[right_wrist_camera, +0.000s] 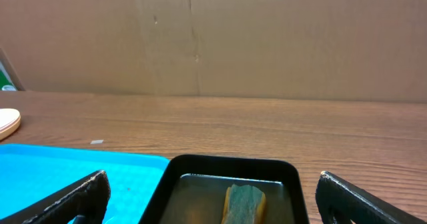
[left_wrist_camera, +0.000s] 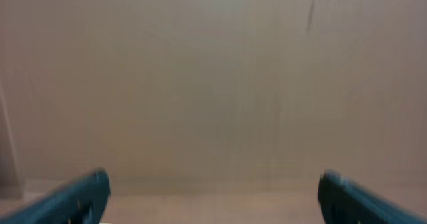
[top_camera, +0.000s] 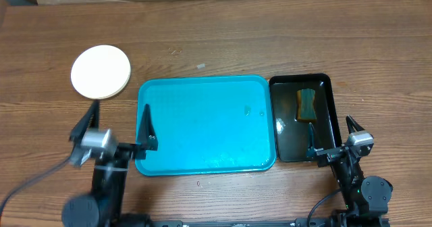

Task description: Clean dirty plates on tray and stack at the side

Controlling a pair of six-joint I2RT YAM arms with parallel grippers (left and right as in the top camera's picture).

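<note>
Tray bare, plates piled far left, only the right arm idle.
The plates [top_camera: 100, 71] sit as one white pile on the surface [top_camera: 216, 38], off the tray [top_camera: 202, 122]; I can't count its layers from above. My left fingers [top_camera: 146, 125] gape wide and empty at the tray's near-left corner, where a careless swing left could knock the pile. One blue tray, one black tray [top_camera: 325, 85], one sponge [top_camera: 307, 104] inside. My right fingers [top_camera: 311, 138] are also wide and empty.
</note>
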